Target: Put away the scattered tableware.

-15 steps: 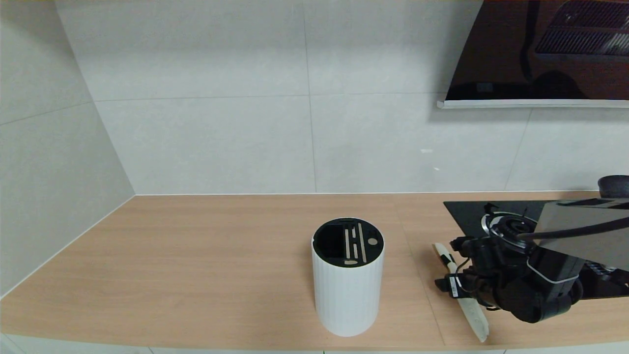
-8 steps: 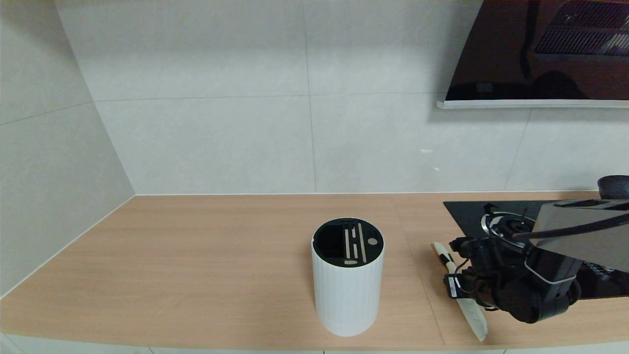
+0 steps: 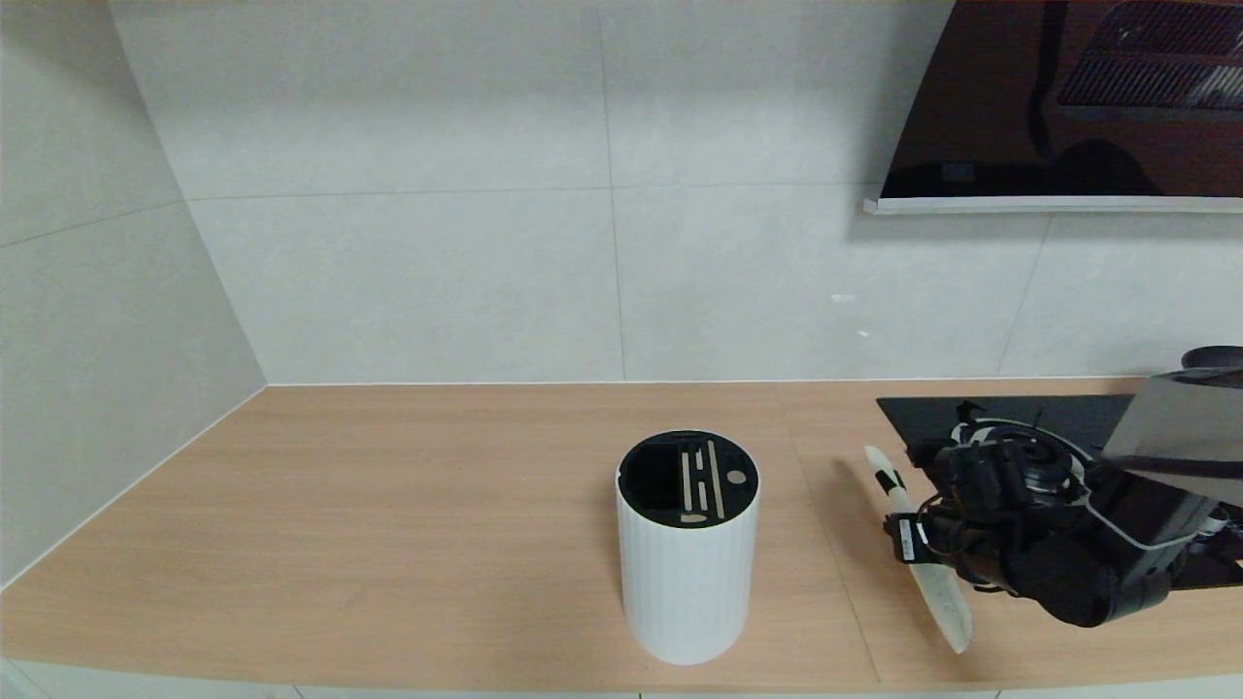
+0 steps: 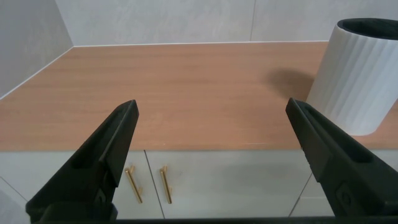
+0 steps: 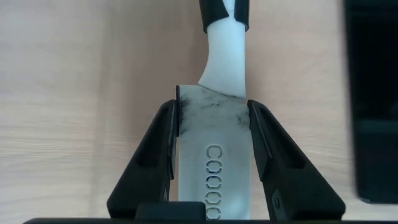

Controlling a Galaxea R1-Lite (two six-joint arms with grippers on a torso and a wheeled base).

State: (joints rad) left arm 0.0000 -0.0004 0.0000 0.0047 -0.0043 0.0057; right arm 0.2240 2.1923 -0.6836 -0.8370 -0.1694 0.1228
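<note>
A white knife point(image 3: 940, 604) with a black band on its handle hangs slanted just above the wooden counter, right of the holder. My right gripper point(image 3: 934, 546) is shut on its blade; in the right wrist view the blade point(image 5: 214, 127) sits clamped between the black fingers point(image 5: 163, 152) of the gripper point(image 5: 212, 111), handle pointing away. The white ribbed holder point(image 3: 688, 563) with a black slotted top stands upright at the counter's middle front. My left gripper point(image 4: 210, 113) is open and empty, low in front of the counter edge, with the holder point(image 4: 357, 74) off to one side.
A black cooktop point(image 3: 981, 417) with a burner lies at the right rear, close behind the right gripper. A dark range hood point(image 3: 1058, 107) hangs above it. Tiled walls close the back and left. Bare counter point(image 3: 408, 505) stretches left of the holder.
The right gripper has risen with the knife; the knife's handle end has lifted off the counter. The holder has not moved.
</note>
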